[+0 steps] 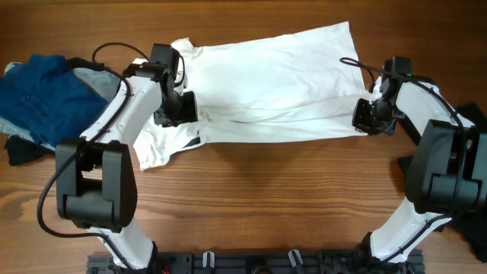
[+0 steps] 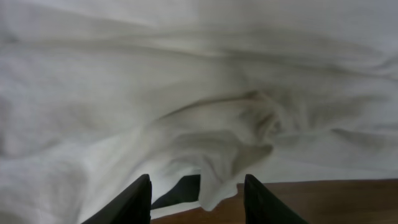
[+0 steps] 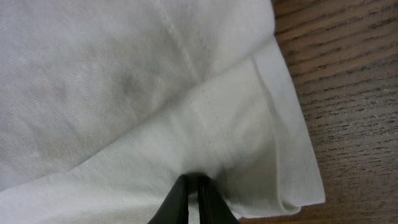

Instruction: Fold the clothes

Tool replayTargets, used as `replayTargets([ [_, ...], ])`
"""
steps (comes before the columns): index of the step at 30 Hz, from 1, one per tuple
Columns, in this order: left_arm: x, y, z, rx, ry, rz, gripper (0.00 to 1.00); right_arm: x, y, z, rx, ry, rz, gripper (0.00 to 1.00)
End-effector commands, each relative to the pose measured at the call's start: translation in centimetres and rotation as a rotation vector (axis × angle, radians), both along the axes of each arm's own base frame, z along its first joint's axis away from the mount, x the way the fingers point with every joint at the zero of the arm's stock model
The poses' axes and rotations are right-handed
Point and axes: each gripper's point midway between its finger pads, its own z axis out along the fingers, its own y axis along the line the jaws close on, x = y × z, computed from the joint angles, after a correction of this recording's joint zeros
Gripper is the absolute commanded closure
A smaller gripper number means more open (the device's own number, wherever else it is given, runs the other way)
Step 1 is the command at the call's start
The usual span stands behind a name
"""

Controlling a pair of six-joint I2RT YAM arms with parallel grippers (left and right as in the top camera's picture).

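Observation:
A large white T-shirt lies spread across the wooden table, part folded lengthwise, with a bit of black print showing at its lower left. My left gripper is open over the shirt's left part; in the left wrist view its fingers stand apart over a bunched fold and hold nothing. My right gripper is at the shirt's right hem; in the right wrist view its fingers are pinched shut on the white fabric.
A pile of blue and dark clothes lies at the far left edge. A dark garment lies at the right edge by the right arm. Bare wood shows in front of the shirt.

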Motion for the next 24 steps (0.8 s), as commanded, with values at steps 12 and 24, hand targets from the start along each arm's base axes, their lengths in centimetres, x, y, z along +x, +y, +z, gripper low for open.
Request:
replayTargets([
  [12, -1.0, -2.0, -2.8, 0.127, 0.031, -0.153, 0.55, -1.2, 0.4, -1.2, 0.016, 0.043, 0.013, 0.92],
  [24, 3.8, 1.7, -0.5, 0.2, -0.152, 0.012, 0.96, -1.2, 0.4, -1.2, 0.016, 0.043, 0.013, 0.92],
])
